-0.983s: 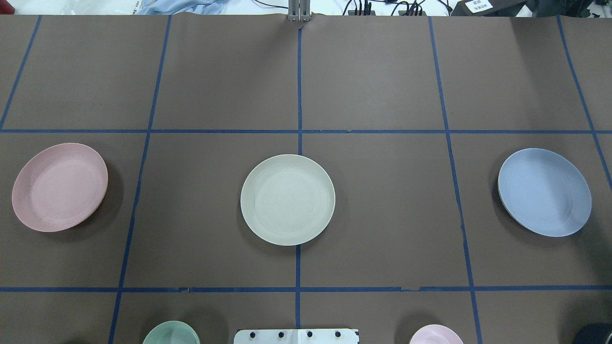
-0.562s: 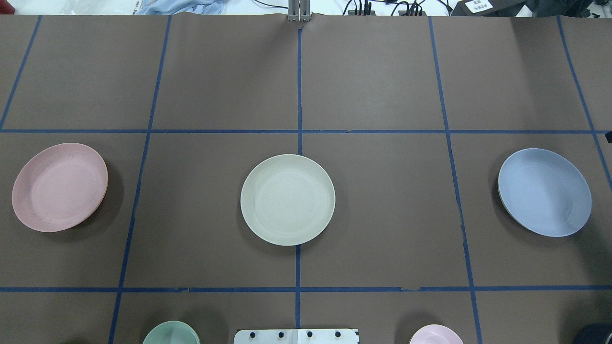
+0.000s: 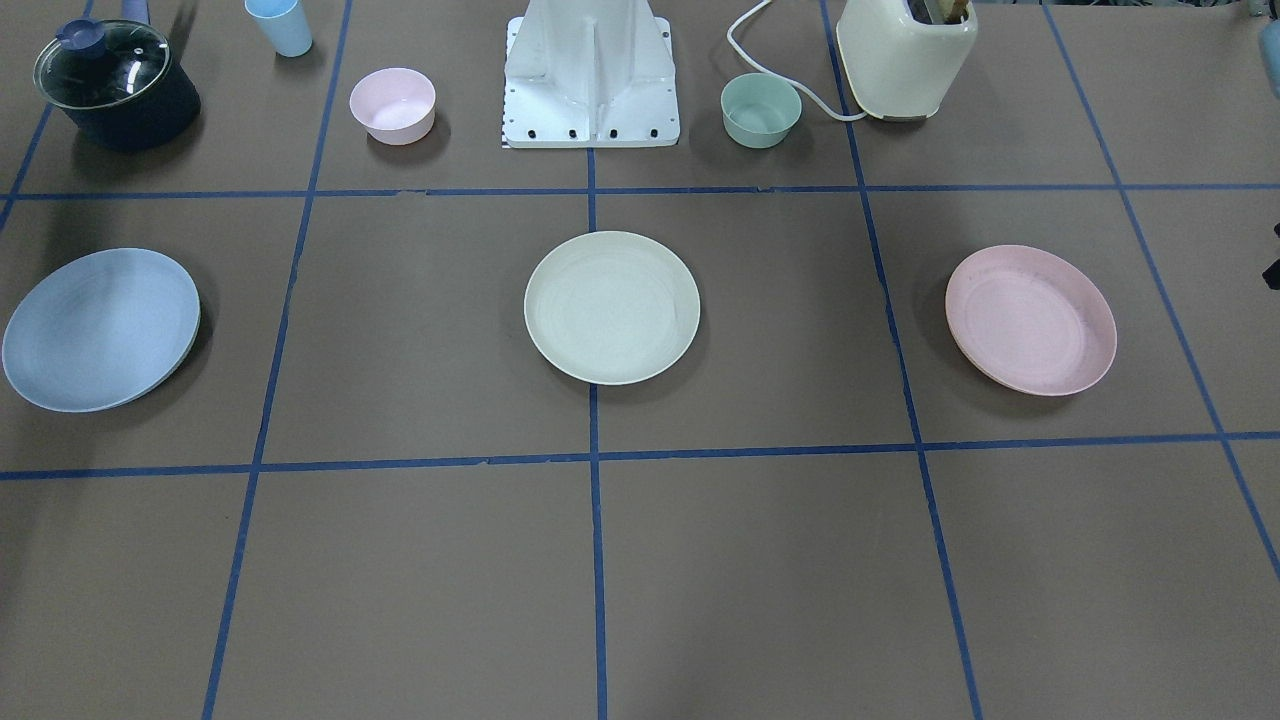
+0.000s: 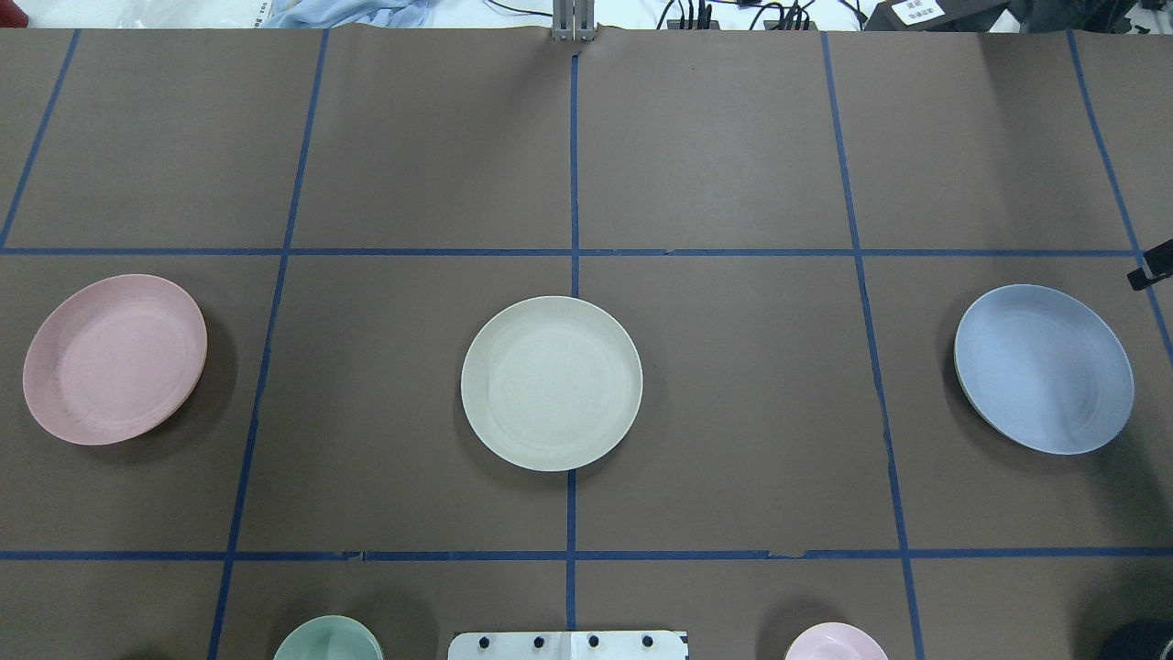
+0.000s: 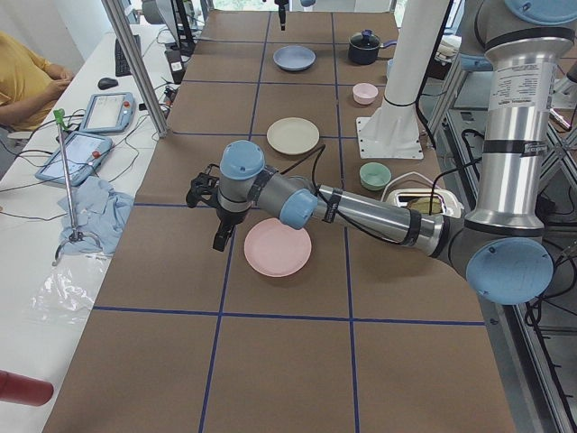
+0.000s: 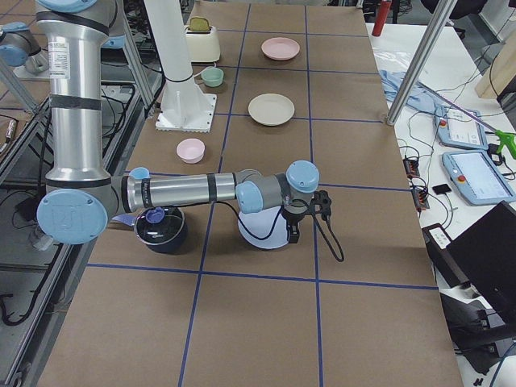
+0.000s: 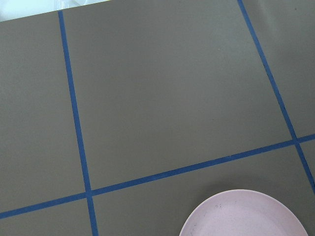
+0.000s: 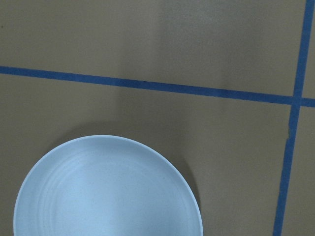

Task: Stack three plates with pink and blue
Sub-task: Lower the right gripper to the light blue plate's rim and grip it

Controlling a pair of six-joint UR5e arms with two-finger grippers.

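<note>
Three plates lie apart in a row on the brown table. The pink plate [image 4: 115,359] is at the left, the cream plate [image 4: 551,383] in the middle and the light blue plate [image 4: 1043,368] at the right. My left gripper [image 5: 219,241] hangs just beyond the pink plate's [image 5: 278,247] far rim; its wrist view shows only that plate's edge [image 7: 246,216]. My right gripper [image 6: 293,234] hangs over the far rim of the blue plate [image 6: 262,230], which shows at the lower left of its wrist view [image 8: 108,189]. Only a dark tip [image 4: 1153,272] of it shows overhead. Both grippers are open.
Near the robot base [image 3: 590,75] stand a small pink bowl [image 3: 392,104], a small green bowl [image 3: 761,109], a lidded dark pot [image 3: 115,85], a blue cup [image 3: 279,25] and a cream toaster [image 3: 905,55]. A person sits beyond the table's far side [image 5: 27,81].
A dark part of my right gripper has come into the overhead view at the right edge, beyond the blue plate. The three plates have not moved.
</note>
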